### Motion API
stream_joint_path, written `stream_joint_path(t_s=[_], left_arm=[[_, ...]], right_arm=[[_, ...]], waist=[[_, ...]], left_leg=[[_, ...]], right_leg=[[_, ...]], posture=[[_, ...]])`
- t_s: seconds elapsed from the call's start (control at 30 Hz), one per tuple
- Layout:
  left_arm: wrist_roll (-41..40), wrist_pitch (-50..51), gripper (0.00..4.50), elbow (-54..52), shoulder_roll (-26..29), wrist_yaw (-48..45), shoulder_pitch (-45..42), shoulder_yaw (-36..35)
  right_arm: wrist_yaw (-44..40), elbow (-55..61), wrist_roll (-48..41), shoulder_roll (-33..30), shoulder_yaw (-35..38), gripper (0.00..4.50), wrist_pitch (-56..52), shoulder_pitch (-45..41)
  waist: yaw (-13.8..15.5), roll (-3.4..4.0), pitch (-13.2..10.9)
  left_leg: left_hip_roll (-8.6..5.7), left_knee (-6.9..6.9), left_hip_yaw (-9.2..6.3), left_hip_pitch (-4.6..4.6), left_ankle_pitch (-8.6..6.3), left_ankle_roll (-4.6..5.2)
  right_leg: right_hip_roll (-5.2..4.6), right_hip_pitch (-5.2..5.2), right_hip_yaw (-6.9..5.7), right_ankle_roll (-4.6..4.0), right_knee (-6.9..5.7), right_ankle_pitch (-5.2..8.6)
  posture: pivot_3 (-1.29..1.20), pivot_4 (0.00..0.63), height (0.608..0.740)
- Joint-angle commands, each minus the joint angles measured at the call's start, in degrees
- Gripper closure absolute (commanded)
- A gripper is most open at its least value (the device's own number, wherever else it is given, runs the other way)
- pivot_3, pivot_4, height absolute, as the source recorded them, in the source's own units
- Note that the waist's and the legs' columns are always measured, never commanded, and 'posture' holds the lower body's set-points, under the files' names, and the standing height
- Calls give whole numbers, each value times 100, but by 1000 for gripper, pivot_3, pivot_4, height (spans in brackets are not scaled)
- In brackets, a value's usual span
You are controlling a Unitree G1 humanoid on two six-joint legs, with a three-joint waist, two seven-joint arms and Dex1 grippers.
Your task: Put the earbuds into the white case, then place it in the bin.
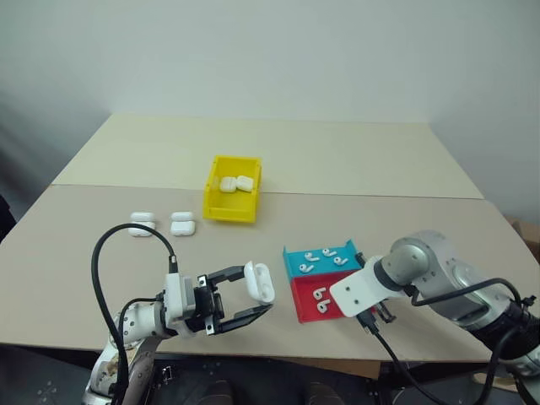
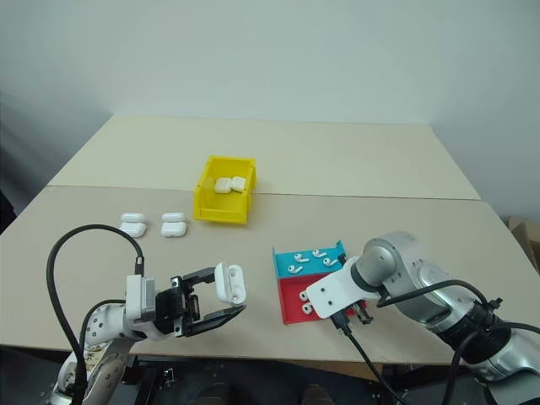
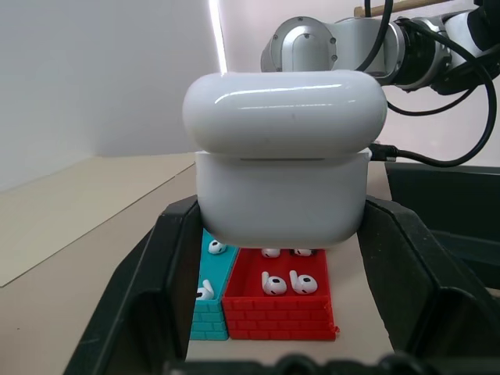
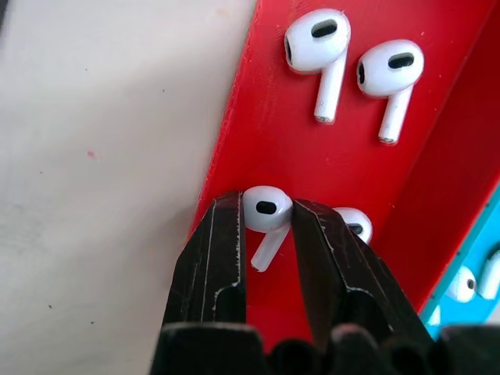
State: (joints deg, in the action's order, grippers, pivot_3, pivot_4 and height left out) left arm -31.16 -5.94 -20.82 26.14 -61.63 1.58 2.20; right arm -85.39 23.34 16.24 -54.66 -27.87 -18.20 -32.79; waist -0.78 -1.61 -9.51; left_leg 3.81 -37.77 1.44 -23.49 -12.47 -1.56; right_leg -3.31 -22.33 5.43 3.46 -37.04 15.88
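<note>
At lower left, the left gripper [image 1: 253, 301] clamps the white case [image 1: 261, 282]; at lower right, the right gripper [image 4: 267, 226] pinches an earbud [image 4: 266, 212] above the red tray [image 4: 273, 133].

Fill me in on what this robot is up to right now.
The left gripper holds a white case above the table's near edge. The right gripper is down in the red tray, its fingers on either side of one earbud; other earbuds lie in that tray and in the teal tray beside it. The yellow bin already has two cases in it, and two more cases sit on the table left of it.
</note>
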Motion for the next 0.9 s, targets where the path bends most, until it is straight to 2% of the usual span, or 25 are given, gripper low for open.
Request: stream_joint_path(t_s=[0.03, 0.17, 0.3, 0.47, 0.53, 0.6, 0.73, 0.9], left_arm=[[-454, 206, 1773, -514, -1, 74, -157, -28], [-958, 582, 1773, -858, 30, 157, -324, -76], [-1310, 899, 1773, -1077, 62, 270, -545, -116], [-1430, 1076, 1773, -1104, 114, 215, -773, -133], [-1474, 1126, 1773, -1082, 128, 193, -838, -147], [-1503, 1162, 1773, -1061, 134, 168, -881, -170], [-1552, 1242, 1773, -1031, 170, 109, -1051, -221], [-1536, 1298, 1773, -1030, 142, 123, -1156, -197]], right_arm=[[-75, 645, -838, -52, 1061, 3494, -910, -222], [274, 939, -1965, 199, 2321, 3494, -2278, -494], [802, 1077, -3387, 863, 3819, 3494, -3779, -733], [1498, 1479, -4883, 1620, 5202, 3494, -4163, -472], [1898, 1526, -5732, 2133, 5663, 3494, -4200, -421], [2266, 1532, -6313, 2398, 5832, 3494, -4188, -391], [2696, 1472, -7325, 3049, 5661, 3494, -3646, -233], [2610, 1332, -7091, 3439, 4757, 3494, -2636, -12]], waist=[[1, -1, 0], [-6, -1, 0], [1, -3, -1], [12, -2, -1], [8, -3, -1], [-16, -2, 0], [-36, -1, 0], [-39, 1, 0]], left_leg=[[0, 0, 0, 0, 0, 0], [2, 0, -1, 2, 0, 0], [4, 0, -4, 3, 0, 0], [2, 1, -7, -4, -3, 4], [2, 1, -5, -7, -3, 5], [2, 0, -6, -5, -3, 5], [4, 2, -7, -2, -3, 5], [4, 2, -8, -5, -3, 5]], right_leg=[[0, 1, 0, 0, 0, 0], [0, 3, -1, 0, 0, 0], [3, 7, -2, -1, 0, -1], [3, 6, -6, 0, 3, 0], [2, 4, -4, 0, 3, 0], [3, 5, -3, 0, 0, 0], [7, 5, -3, 0, -1, 0], [8, 4, -2, 1, 0, 0]], posture=[[0, 150, 740], [0, 150, 740], [0, 150, 740], [0, 150, 740], [0, 150, 740], [0, 150, 740], [0, 150, 740], [0, 150, 740]])
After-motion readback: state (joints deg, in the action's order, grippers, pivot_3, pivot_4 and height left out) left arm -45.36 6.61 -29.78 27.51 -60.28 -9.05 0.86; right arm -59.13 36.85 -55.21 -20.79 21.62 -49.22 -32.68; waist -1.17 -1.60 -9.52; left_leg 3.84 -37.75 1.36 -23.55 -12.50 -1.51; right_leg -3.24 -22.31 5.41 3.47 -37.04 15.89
